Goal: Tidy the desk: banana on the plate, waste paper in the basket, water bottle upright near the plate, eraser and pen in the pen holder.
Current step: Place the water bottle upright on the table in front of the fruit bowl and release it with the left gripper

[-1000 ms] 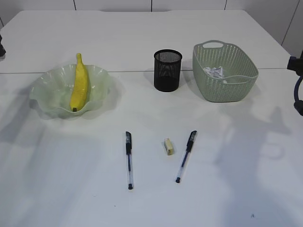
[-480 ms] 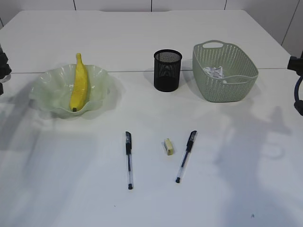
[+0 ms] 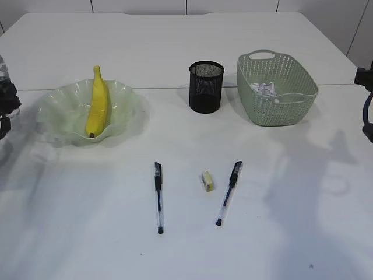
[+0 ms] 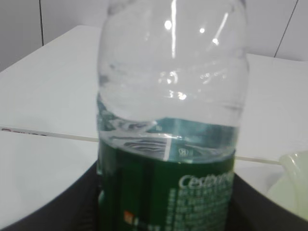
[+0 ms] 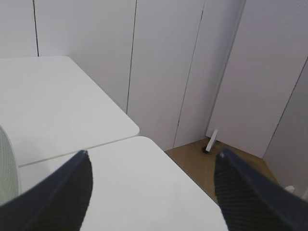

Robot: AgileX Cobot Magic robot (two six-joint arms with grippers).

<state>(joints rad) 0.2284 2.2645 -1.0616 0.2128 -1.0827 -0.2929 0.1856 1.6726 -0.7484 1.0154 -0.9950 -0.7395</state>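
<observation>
The water bottle (image 4: 168, 96), clear with a dark green label, stands upright and fills the left wrist view. My left gripper (image 4: 166, 207) is shut on it, its dark fingers pressing the label from both sides. In the exterior view that gripper (image 3: 7, 102) sits at the left edge beside the plate (image 3: 61, 111). The banana (image 3: 97, 108) lies on the plate. Waste paper (image 3: 265, 89) rests in the basket (image 3: 280, 114). On the desk (image 3: 87, 233) lie the eraser (image 3: 208, 181) and two pens (image 3: 158, 195) (image 3: 228, 192), in front of the pen holder (image 3: 206, 87). My right gripper (image 5: 151, 159) is open and holds nothing.
The right arm (image 3: 366, 79) shows only at the right edge of the exterior view, beyond the basket. A seam between two tabletops runs behind the plate. The desk's right corner and the floor lie below the right gripper.
My left gripper with the bottle has come further into the exterior view at the left edge, moving down beside the plate. The right arm has not moved.
</observation>
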